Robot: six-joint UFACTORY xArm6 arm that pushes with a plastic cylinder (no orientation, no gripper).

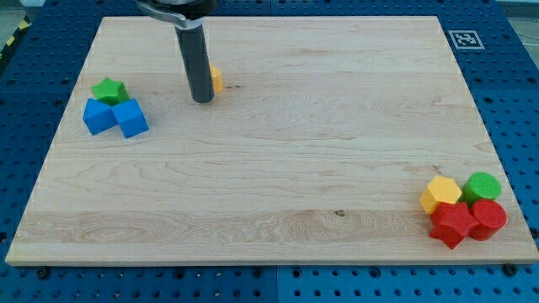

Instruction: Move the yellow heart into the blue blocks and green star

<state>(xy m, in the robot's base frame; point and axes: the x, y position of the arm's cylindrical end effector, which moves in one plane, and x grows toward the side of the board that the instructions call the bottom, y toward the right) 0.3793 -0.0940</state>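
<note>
The yellow heart (216, 79) lies near the view's top, left of centre, mostly hidden behind my rod. My tip (201, 99) rests on the board right against the heart's left side. The green star (109, 90) sits at the view's left, with two blue blocks just below it: one (98, 116) on the left and one (130, 118) on the right, all touching in a cluster. The cluster is well to the left of my tip and slightly lower.
At the view's bottom right is another cluster: a yellow block (440, 194), a green cylinder (482, 186), a red cylinder (488, 218) and a red star-like block (453, 225). A fiducial marker (462, 39) sits at the board's top right corner.
</note>
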